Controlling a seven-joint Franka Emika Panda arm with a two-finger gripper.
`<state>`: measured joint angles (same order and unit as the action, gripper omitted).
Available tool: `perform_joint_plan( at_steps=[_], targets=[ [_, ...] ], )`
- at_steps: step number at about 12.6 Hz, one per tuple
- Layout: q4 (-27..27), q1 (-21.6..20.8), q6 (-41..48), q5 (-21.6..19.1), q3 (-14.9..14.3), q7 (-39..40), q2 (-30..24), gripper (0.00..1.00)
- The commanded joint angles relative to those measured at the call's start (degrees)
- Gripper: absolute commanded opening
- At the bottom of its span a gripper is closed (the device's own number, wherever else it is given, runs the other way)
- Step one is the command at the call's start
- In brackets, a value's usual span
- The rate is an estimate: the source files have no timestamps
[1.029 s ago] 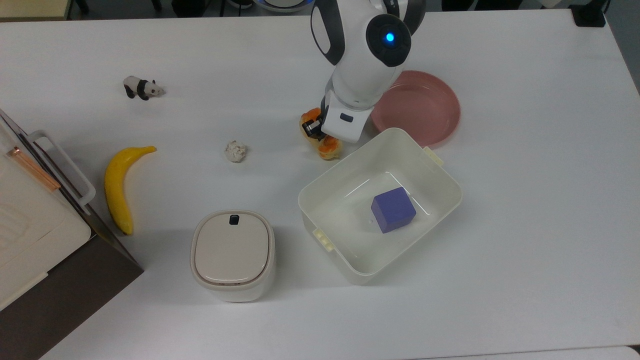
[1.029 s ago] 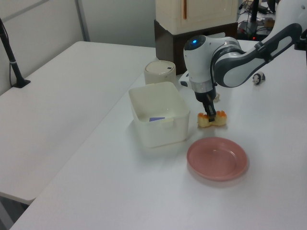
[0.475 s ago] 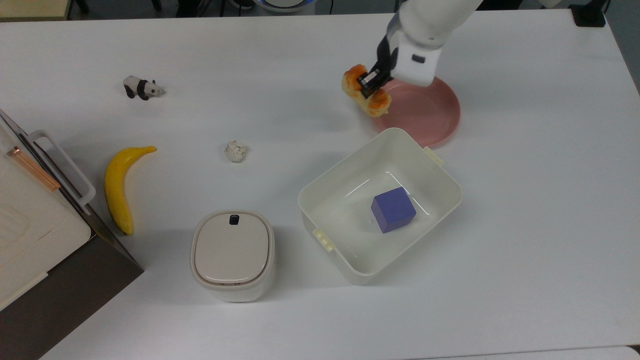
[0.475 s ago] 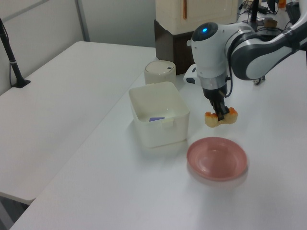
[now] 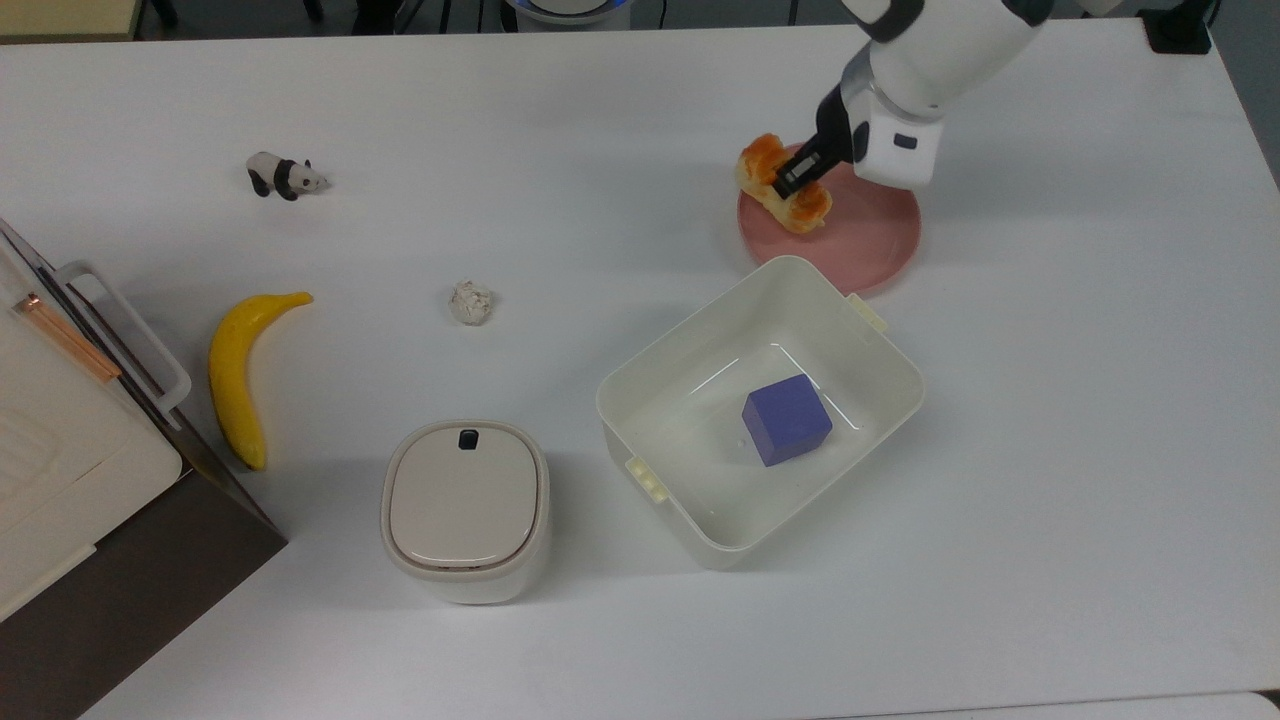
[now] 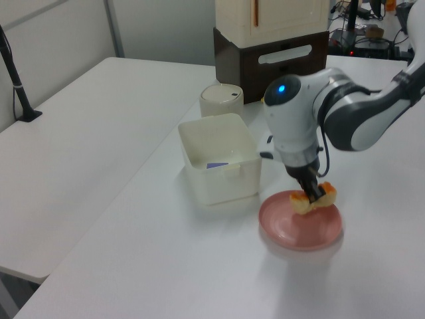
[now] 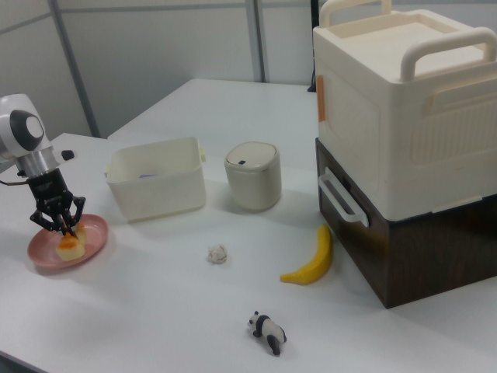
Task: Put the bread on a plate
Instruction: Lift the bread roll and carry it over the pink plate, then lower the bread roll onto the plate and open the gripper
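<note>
Bread (image 5: 784, 186) carried from table to plate (image 5: 872, 238) rim; jaws pinching it, tub (image 5: 880, 398) edge near.

The bread (image 5: 783, 186) is a small oblong braided bun with a glossy orange-brown crust and pale yellow sides, gripped across its middle by the tool (image 5: 797, 176); in the top view it lies diagonally over the plate's left rim, one end past the edge. The plate (image 5: 868, 232) is round, flat and pink with a raised rim, and rests level on the white surface (image 5: 1050, 400). In the left view the bread sits over the plate's far part; contact between them cannot be determined.
</note>
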<state>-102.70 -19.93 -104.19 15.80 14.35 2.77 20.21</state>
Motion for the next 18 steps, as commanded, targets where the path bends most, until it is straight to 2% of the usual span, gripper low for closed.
perform_joint_plan(
  at_steps=[1,3,4,5,6,10,13,15,16,18],
  targets=[
    [3.3,-1.52,-4.42,-0.16,-0.64,-4.34,3.08,0.01],
    [3.3,-1.26,-8.29,0.11,-0.55,-7.33,3.61,0.03],
    [3.47,-1.17,-8.83,0.11,-0.64,-8.21,3.53,0.35],
    [3.48,-0.9,-8.84,0.2,-0.64,-9.79,3.26,0.76],
    [3.56,-0.81,-8.75,0.2,-0.64,-9.89,2.83,1.0],
    [3.82,1.03,-6.39,0.81,-0.55,-9.1,-1.3,1.0],
    [11.36,2.69,6.14,-0.33,-0.55,-5.69,-3.85,1.0],
    [15.24,5.5,13.88,-5.4,-1.07,2.28,-7.35,1.0],
    [16.91,6.3,17.67,-5.6,-1.17,4.68,-8.24,1.0],
    [17.45,8.32,18.32,-6.39,-1.17,4.88,-9.04,1.0]
  ],
)
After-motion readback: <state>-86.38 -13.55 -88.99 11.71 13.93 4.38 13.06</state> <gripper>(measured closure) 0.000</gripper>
